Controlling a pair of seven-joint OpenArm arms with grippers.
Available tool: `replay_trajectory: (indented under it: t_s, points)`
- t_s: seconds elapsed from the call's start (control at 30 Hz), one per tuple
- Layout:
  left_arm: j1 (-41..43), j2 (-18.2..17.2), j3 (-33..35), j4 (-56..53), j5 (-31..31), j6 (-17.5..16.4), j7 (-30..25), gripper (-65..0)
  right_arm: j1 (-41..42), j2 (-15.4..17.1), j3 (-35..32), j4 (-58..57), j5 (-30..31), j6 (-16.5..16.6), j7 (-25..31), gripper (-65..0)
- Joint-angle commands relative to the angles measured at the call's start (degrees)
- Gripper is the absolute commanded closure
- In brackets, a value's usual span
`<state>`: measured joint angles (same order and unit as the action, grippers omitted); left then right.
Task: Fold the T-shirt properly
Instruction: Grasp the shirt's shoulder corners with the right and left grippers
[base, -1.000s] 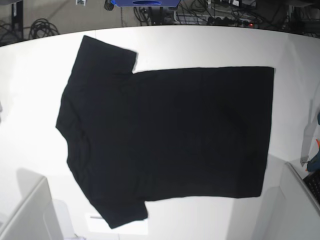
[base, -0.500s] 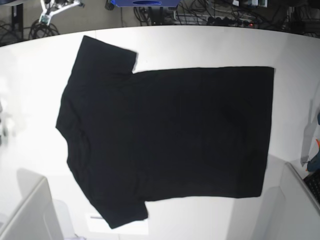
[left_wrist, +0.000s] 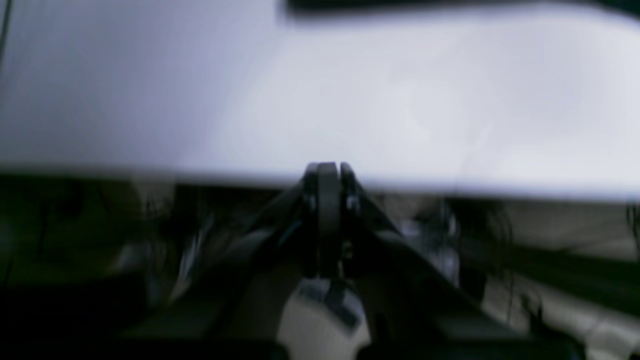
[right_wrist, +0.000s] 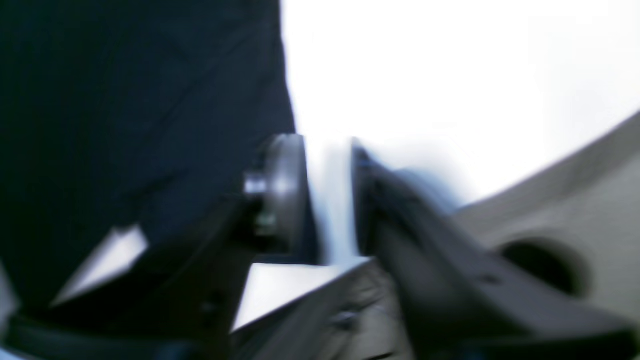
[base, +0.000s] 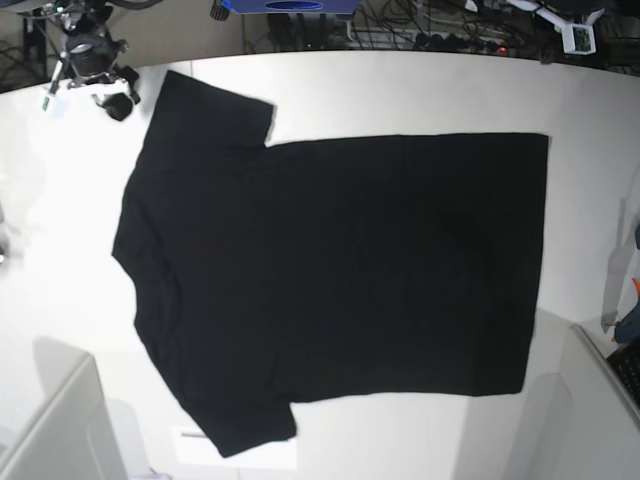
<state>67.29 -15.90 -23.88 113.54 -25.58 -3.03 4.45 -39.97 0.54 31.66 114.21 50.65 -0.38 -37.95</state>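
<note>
T-shirt lies flat, plain side up, on the table, just beside the right hand, whose fingers are slightly parted and empty. That hand should drop onto the near sleeve edge and pinch one layer cleanly. Left hand sits pressed together, empty, well apart at the far table edge.

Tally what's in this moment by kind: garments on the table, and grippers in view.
Garments: 1, the black T-shirt, lying flat on the white table.
Grippers: 2, the right gripper and the left gripper.
Total: 3.
</note>
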Motion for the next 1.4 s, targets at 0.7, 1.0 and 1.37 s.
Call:
replay_trajectory:
  t_s: [0.7,1.0,1.37]
  points:
    - [-2.45,-1.64,-0.96,-0.17,-11.03,0.43,-0.62,-18.4,13.46,8.30,4.69,-13.95,12.16,0.51,-18.00,-23.0]
    - [-3.68,-1.46,-0.96,-1.23,-11.21,0.43,-0.54,-18.8,13.11,8.12,4.25,-14.48,11.90,0.51,-20.64,-45.8]
    - [-8.17,-1.55,-0.96,-7.12,-15.08,0.43,-0.54,-30.9,8.71,8.21,-6.56,-17.03,6.09,0.60,-12.64,-40.5]
